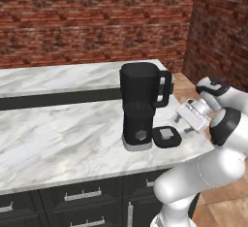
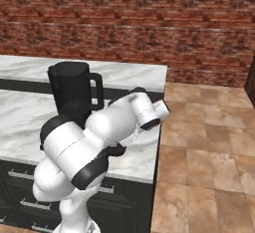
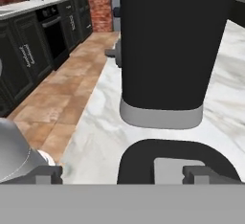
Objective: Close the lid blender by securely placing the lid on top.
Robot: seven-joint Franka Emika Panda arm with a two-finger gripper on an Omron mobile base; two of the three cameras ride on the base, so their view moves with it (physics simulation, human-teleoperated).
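Fingertips (image 3: 48,174) of the gripper (image 3: 122,174) stood apart, still short of the lid (image 3: 165,163) and off to one side, not yet lined up for a grasp; lid lay flat on the marble tabletop (image 1: 58,138), just beside the foot of the blender (image 1: 140,105); jar top was uncovered; 0 of 2 steps done.

The arm was folded up pretty tight, elbow bulging out at the front of the base and the forearm reaching out toward the right end of the counter. The wrist sat low, hand angled down and forward. In the hand view the gripper (image 3: 122,174) had its two dark fingertips (image 3: 48,173) spread wide apart, jaws open, nothing held between them.
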